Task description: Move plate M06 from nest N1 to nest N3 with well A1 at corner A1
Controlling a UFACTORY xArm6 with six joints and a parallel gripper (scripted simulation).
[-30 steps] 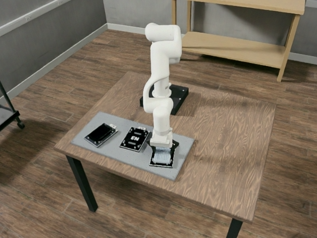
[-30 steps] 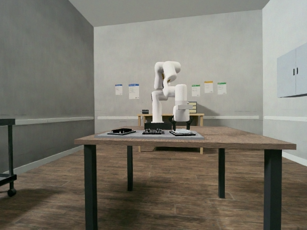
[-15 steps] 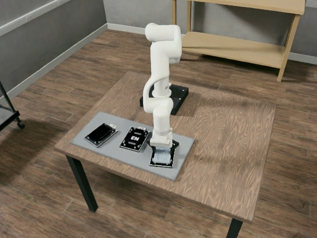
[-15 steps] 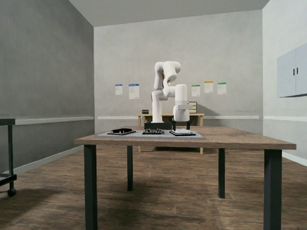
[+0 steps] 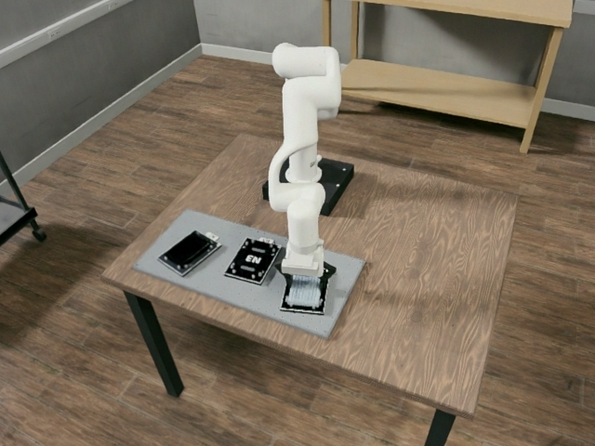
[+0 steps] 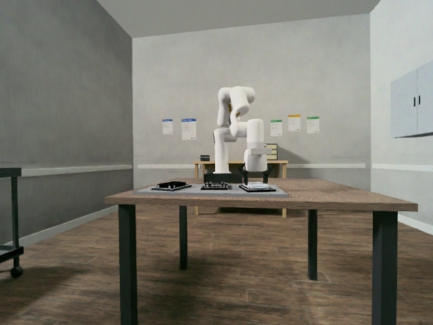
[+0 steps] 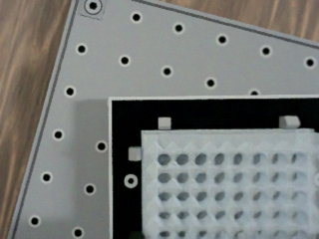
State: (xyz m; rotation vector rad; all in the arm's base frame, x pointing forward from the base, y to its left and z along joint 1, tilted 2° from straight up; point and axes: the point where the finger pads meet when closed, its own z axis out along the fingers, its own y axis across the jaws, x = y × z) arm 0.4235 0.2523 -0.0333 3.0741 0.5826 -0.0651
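A white well plate (image 5: 303, 293) lies in the right-hand black nest (image 7: 125, 199) on the grey deck (image 5: 211, 288). It also shows in the wrist view (image 7: 229, 184), lying between small white locators, and in the exterior view (image 6: 256, 186). My gripper (image 5: 301, 279) is down over the plate's far end, its fingers shut on the plate's sides (image 6: 256, 181). The middle nest (image 5: 253, 260) is empty and carries white lettering. A black plate (image 5: 188, 250) sits on the left nest. I cannot read the plate labels.
The arm's black base (image 5: 331, 179) stands behind the deck. Small white signs (image 5: 211, 236) stand at the far ends of the nests. A wooden shelf (image 5: 446, 86) is behind the table and a cart (image 5: 14, 216) to the left.
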